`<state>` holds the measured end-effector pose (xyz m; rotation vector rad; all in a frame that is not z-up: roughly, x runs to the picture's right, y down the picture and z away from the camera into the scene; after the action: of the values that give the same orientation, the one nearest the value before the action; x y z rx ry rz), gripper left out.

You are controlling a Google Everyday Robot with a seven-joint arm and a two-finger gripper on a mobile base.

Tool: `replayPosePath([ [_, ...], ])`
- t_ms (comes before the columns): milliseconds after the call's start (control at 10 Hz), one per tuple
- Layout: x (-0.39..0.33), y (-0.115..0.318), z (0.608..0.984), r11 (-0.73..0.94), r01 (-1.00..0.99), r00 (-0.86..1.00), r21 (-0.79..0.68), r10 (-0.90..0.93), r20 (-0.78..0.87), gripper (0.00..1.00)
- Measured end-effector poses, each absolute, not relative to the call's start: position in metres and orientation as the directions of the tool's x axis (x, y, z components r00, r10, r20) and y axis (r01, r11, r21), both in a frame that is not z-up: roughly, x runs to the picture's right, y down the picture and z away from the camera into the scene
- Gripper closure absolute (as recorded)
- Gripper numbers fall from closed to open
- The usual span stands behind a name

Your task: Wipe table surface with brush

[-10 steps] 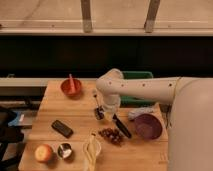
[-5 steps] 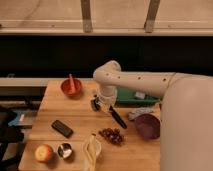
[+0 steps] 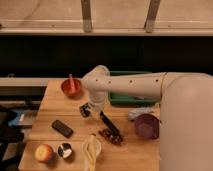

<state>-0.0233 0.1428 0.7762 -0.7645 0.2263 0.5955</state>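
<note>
The table surface (image 3: 52, 107) is a light tan plank top that fills the lower part of the camera view. My white arm reaches in from the right across its middle. At the arm's end, the gripper (image 3: 86, 110) hangs over the centre-left of the table, fingers shut. The brush (image 3: 109, 123), a slim black stick, slants down and to the right from the wrist toward a dark red cluster (image 3: 112, 136). It appears to be held in the gripper. Its tip is well above the wood.
A red bowl (image 3: 71, 86) stands at the back left, and a green tray (image 3: 125, 97) sits behind the arm. A flat black device (image 3: 62, 128), an orange fruit (image 3: 43, 152), a small metal cup (image 3: 65, 150) and a banana (image 3: 91, 150) lie in front. A purple bowl (image 3: 146, 126) is at the right.
The arm has swung left across the table, carrying the brush with it. The gripper has stayed shut.
</note>
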Motion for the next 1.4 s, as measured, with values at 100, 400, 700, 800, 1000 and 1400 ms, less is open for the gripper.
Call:
replayPosePath([
  [100, -0.013, 0.149, 0.776, 0.56, -0.596, 0.803, -0.576, 0.424, -0.418, 0.87],
  [400, 0.051, 0.16, 0.779, 0.515, -0.676, 0.737, -0.527, 0.452, -0.502, 0.87],
  [700, 0.08, 0.153, 0.785, 0.508, -0.696, 0.717, -0.507, 0.468, -0.517, 0.87],
  [800, 0.079, 0.149, 0.787, 0.512, -0.694, 0.72, -0.506, 0.469, -0.512, 0.87],
  [1000, 0.064, 0.14, 0.792, 0.526, -0.679, 0.734, -0.512, 0.465, -0.496, 0.87],
  [1400, 0.008, 0.138, 0.799, 0.54, -0.647, 0.762, -0.538, 0.436, -0.479, 0.87],
])
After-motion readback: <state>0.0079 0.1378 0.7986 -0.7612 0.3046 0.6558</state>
